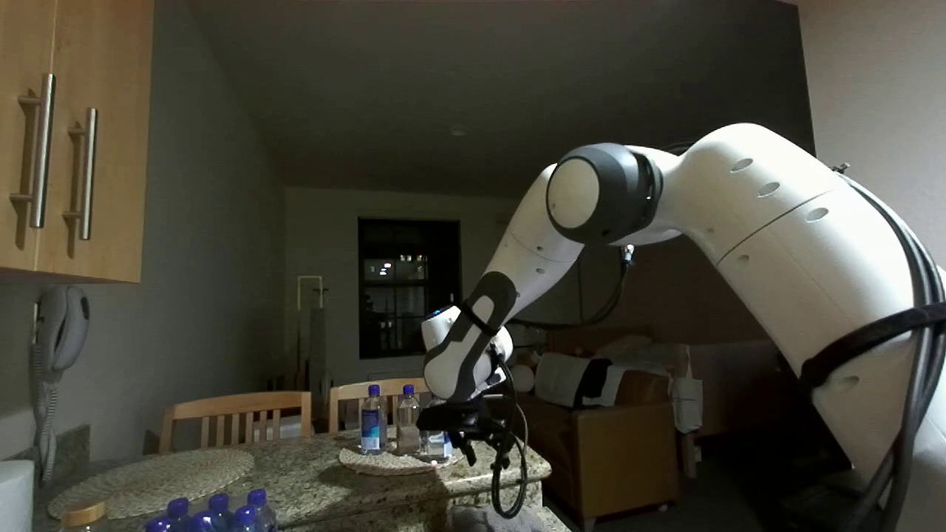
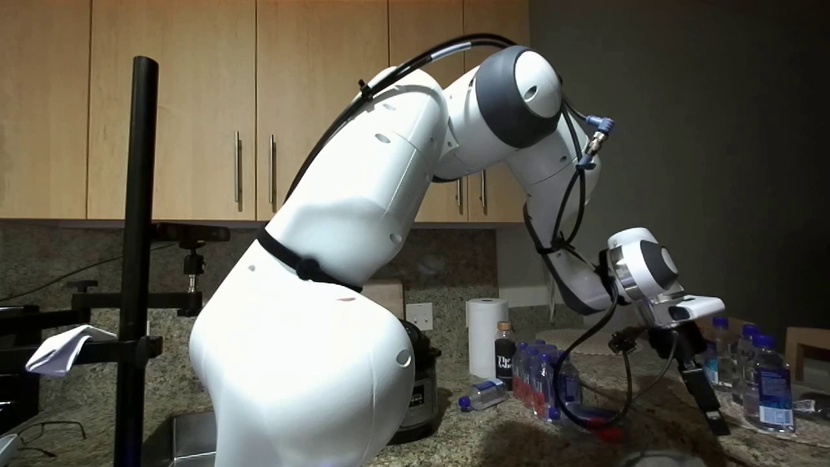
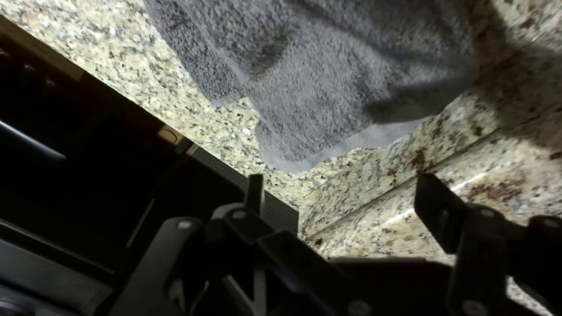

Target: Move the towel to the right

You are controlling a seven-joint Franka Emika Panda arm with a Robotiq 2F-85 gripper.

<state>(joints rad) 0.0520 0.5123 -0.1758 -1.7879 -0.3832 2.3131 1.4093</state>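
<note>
Granite is shown on the counter (image 1: 318,484), with a brown sofa (image 1: 624,465) standing in the dim room beyond its right end. In an exterior view the claw (image 1: 485,458) is held above that right end, and part of the towel (image 1: 477,520) is seen lower and nearer.

In an exterior view the claw, angled down, is seen just left of standing bottles (image 2: 771,389); a greyish shape (image 2: 661,460) at the near edge may be the towel, but too little is shown to be sure.

In the wrist view the fingers (image 3: 439,213) are spread wide with nothing held between them, and the towel lies rumpled on the granite, untouched, its hem just ahead. The towel is judged to have just been let go. The claw should be taken past the hem and lowered until a thick fold is straddled, since a thin edge could slip out. With the counter's edge near, the claw is best lifted and carried away, clear of the granite ledge (image 3: 373,219).
</note>
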